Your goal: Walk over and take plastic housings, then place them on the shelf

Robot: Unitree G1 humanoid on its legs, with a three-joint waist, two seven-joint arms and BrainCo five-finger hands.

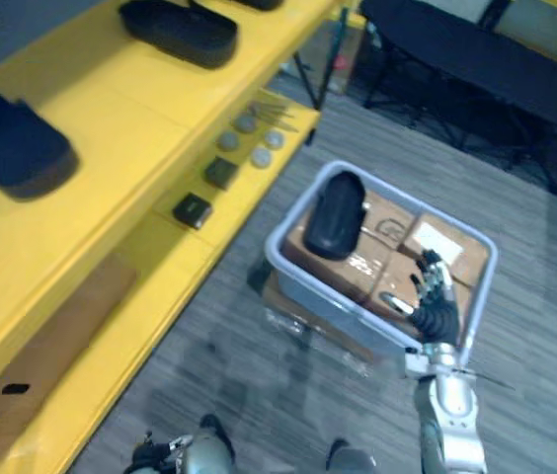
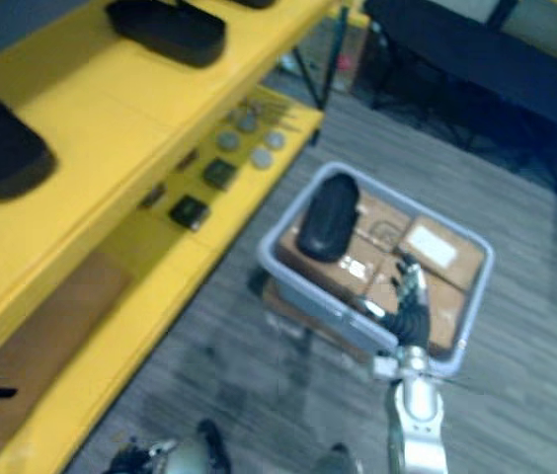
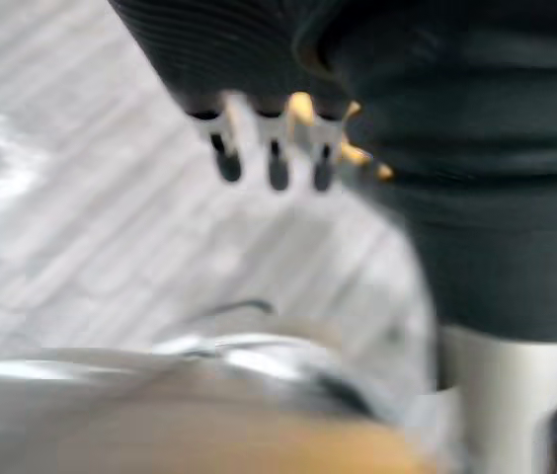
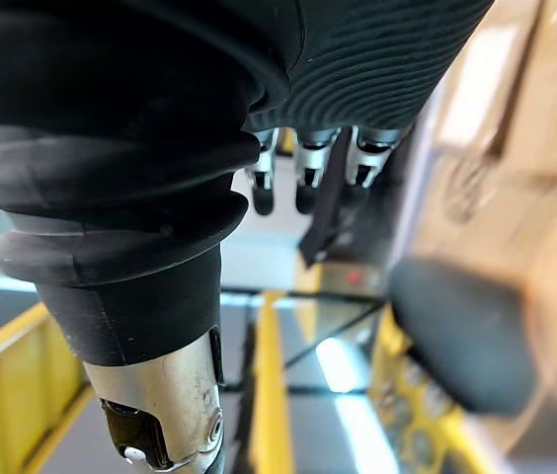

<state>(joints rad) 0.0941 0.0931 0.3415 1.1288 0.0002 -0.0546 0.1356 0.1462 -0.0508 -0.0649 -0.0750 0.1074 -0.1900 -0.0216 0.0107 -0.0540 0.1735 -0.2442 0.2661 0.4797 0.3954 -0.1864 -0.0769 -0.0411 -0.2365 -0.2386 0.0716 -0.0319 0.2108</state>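
Note:
A black plastic housing [image 1: 336, 214] lies on cardboard boxes [image 1: 397, 232] inside a grey bin [image 1: 280, 247] on the floor. Three more black housings [image 1: 178, 30] [image 1: 12, 143] rest on the top board of the yellow shelf [image 1: 111, 188] at the left. My right hand [image 1: 435, 296] hovers over the bin's near right part, fingers straight and holding nothing, a hand's width right of the housing. In the right wrist view its fingers [image 4: 303, 178] point past the housing [image 4: 461, 336]. My left hand [image 3: 274, 163] hangs relaxed above the floor, at the lower edge in the left eye view [image 1: 175, 452].
On the lower shelf board lie four small dark square parts [image 1: 193, 209] [image 1: 221, 172] and several grey discs [image 1: 249, 138]. A brown cardboard sheet [image 1: 51, 346] lies further along it. A black table [image 1: 476, 59] stands behind the bin. Flat cardboard [image 1: 298, 306] sits under the bin.

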